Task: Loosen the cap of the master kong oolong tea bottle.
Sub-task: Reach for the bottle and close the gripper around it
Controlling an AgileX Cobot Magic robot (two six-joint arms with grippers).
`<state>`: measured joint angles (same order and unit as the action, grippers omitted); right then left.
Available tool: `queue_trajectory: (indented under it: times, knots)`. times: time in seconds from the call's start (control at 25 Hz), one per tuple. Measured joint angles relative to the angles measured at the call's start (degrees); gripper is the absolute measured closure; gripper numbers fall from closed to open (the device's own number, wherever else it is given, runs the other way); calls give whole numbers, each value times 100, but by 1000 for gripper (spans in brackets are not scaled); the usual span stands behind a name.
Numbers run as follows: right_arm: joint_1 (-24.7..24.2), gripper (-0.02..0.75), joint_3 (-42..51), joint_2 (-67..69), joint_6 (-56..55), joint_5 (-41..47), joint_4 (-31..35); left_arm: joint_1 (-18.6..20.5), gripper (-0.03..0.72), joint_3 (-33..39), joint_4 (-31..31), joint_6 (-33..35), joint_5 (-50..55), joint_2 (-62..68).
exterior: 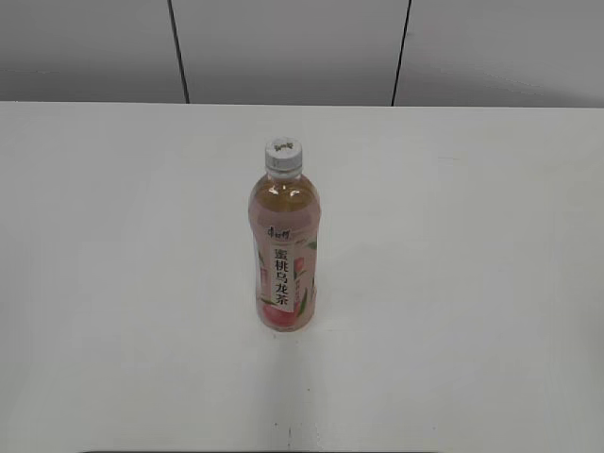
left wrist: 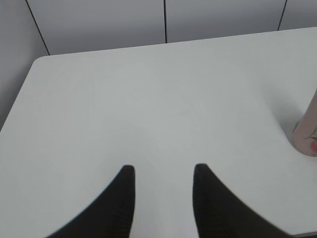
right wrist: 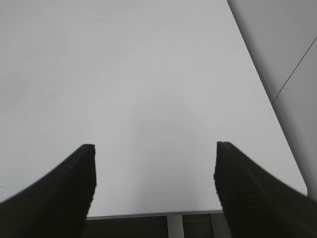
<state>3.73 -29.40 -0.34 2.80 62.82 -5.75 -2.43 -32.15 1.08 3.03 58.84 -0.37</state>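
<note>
On the table [exterior: 113,283], upright oolong bottle [exterior: 286,255], cap [exterior: 283,154] topmost; both jaws parted, empty.

Only the grippers show, really. Left gripper [left wrist: 163,171]: two matte black fingers [left wrist: 121,203] tapering to rounded tips. Right gripper [right wrist: 154,148]: chunkier black rubbery fingers [right wrist: 69,183] with fine ribbed texture on the inner faces.

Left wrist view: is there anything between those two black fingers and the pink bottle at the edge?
Nothing. In the left wrist view only bare white table lies between the left gripper and the master kong oolong tea bottle at the right edge.
</note>
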Motion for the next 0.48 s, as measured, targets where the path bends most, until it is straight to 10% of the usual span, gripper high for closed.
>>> queue_trajectory:
  times: [0.48]
  knots:
    - [0, 174, 0, 0, 0, 0, 0, 0, 447, 0, 0, 0, 0, 0]
